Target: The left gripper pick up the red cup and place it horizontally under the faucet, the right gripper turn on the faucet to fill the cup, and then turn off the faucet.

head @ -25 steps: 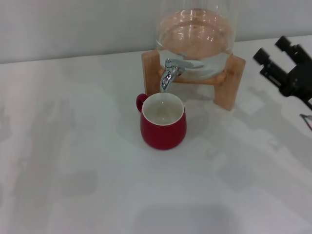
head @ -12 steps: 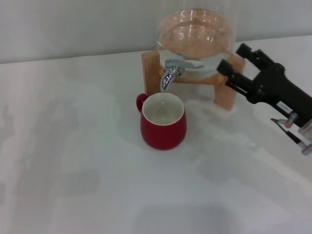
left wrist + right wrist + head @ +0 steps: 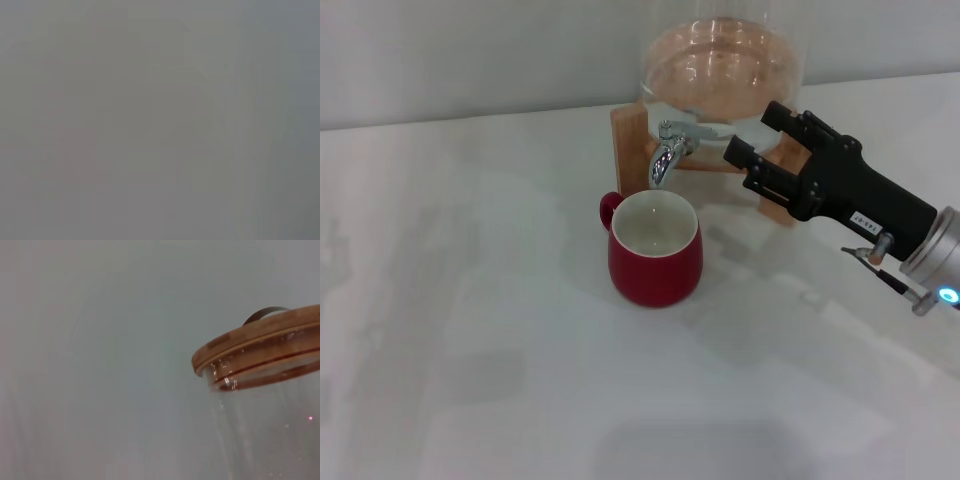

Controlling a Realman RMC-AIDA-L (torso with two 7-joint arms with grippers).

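The red cup [image 3: 655, 249] stands upright on the white counter [image 3: 500, 350], its loop handle toward the far left, directly beneath the spout of the faucet [image 3: 669, 150]. To the right, the right end effector [image 3: 760, 138] hangs above the counter with its fingers spread and empty, tips near the faucet without touching it. Farther back sits the glass dispenser [image 3: 720, 75] on its wooden stand [image 3: 628, 145]. The left end effector is out of sight.
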